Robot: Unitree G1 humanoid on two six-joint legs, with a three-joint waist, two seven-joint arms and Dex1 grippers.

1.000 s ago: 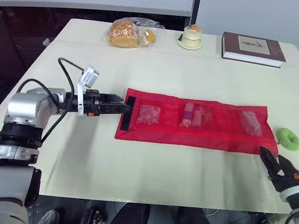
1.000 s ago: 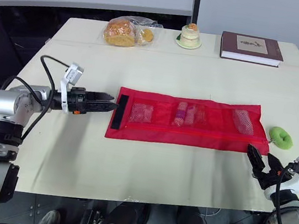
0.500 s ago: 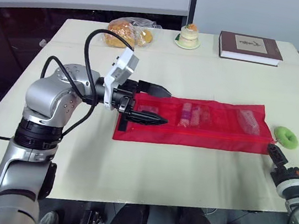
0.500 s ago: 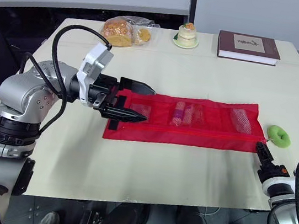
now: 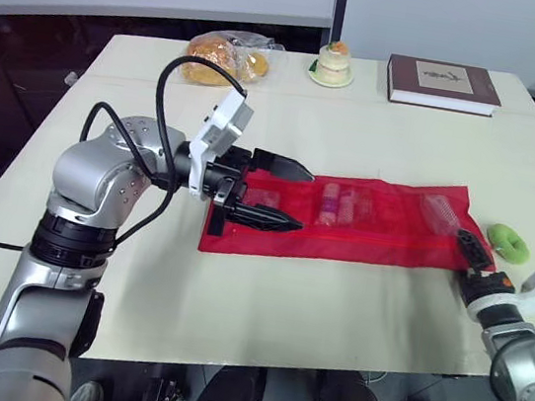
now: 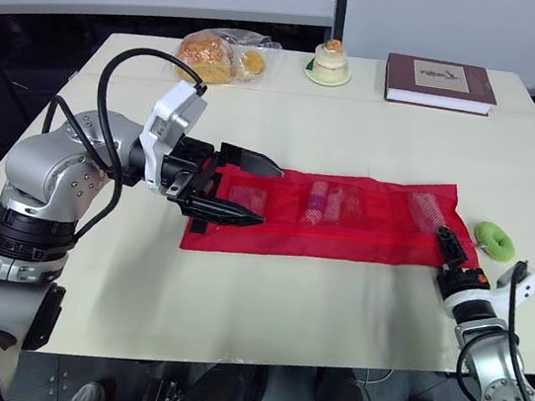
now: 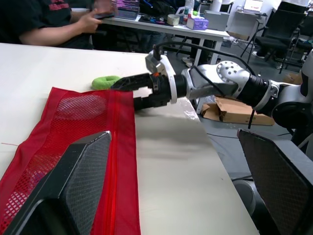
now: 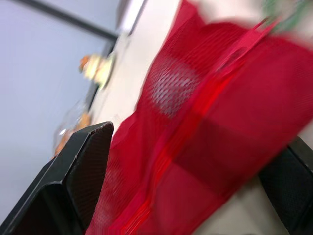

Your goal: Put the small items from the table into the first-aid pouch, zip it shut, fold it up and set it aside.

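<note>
The red first-aid pouch (image 5: pixel 383 227) lies unfolded and flat across the middle of the table, with small items inside its mesh pockets. A green ring (image 5: pixel 509 241) lies just past its right end. My left gripper (image 5: pixel 303 199) is open, hovering over the pouch's left end with one finger above the far edge and one above the near edge. My right gripper (image 5: pixel 469 244) is open at the pouch's right end, close to the green ring. The left wrist view shows that right gripper (image 7: pixel 132 93) at the pouch's (image 7: pixel 73 127) far corner. The right wrist view has red mesh (image 8: pixel 195 122) between its fingers (image 8: pixel 78 176).
At the table's back edge are a bag of bread (image 5: pixel 223 55), a small cake on a plate (image 5: pixel 333 62) and a dark book (image 5: pixel 443 84). The left wrist view shows a person (image 7: pixel 49 19) seated at another table beyond.
My left gripper rose from the pouch's left edge and swung over that end. My right gripper moved a little at the pouch's right end.
</note>
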